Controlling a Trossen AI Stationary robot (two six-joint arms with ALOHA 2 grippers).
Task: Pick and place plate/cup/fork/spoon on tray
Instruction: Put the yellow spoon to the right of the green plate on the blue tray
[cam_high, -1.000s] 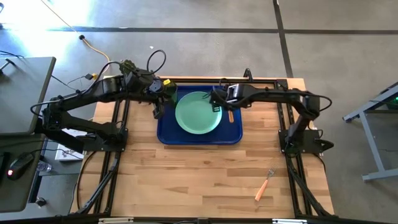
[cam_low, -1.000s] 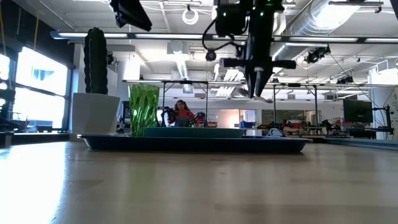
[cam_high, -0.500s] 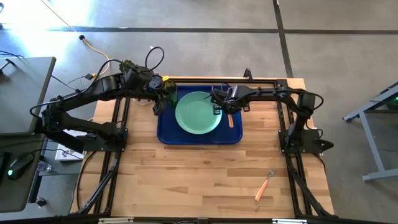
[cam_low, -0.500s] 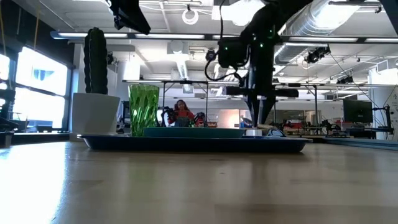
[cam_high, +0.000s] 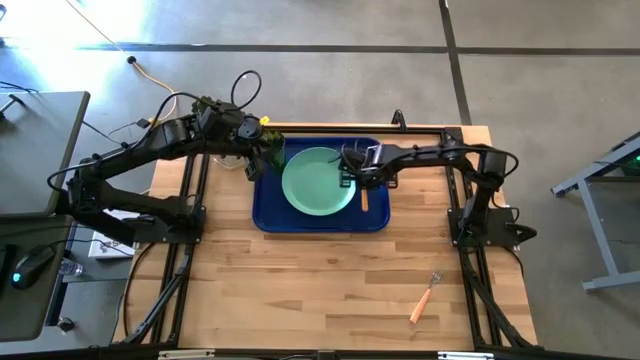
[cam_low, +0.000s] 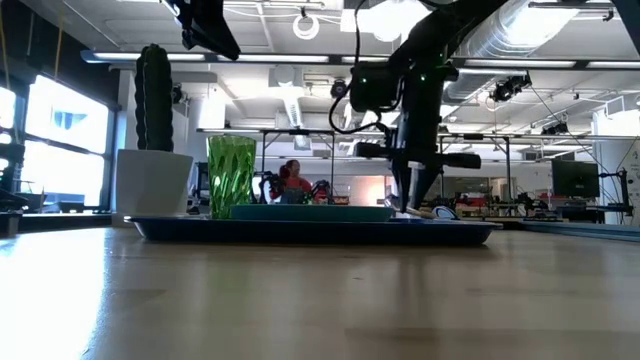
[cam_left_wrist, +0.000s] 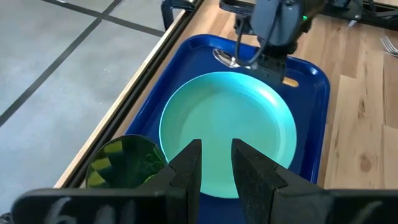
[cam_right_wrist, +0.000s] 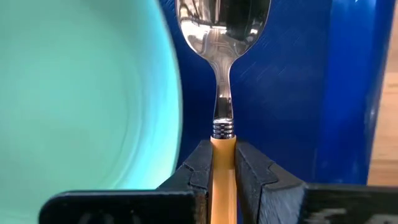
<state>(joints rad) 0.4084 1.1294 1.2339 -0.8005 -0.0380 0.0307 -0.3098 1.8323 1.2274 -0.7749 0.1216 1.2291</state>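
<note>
Blue tray (cam_high: 320, 220) carries the mint plate (cam_high: 318, 181), with the green cup (cam_high: 272, 152) at its left end. The right gripper (cam_right_wrist: 223, 163) is down in the tray just beside the plate, its fingers (cam_right_wrist: 200, 168) clamped on the spoon (cam_right_wrist: 222, 37) at its tan handle; the silver bowl lies ahead of the fingertips on the tray floor. The left gripper (cam_left_wrist: 215, 163) hangs above the cup end of the tray, fingers partly apart and holding nothing, with the cup just below and to one side. The fork (cam_high: 426, 297) lies on the table (cam_high: 300, 290), well apart from both grippers.
</note>
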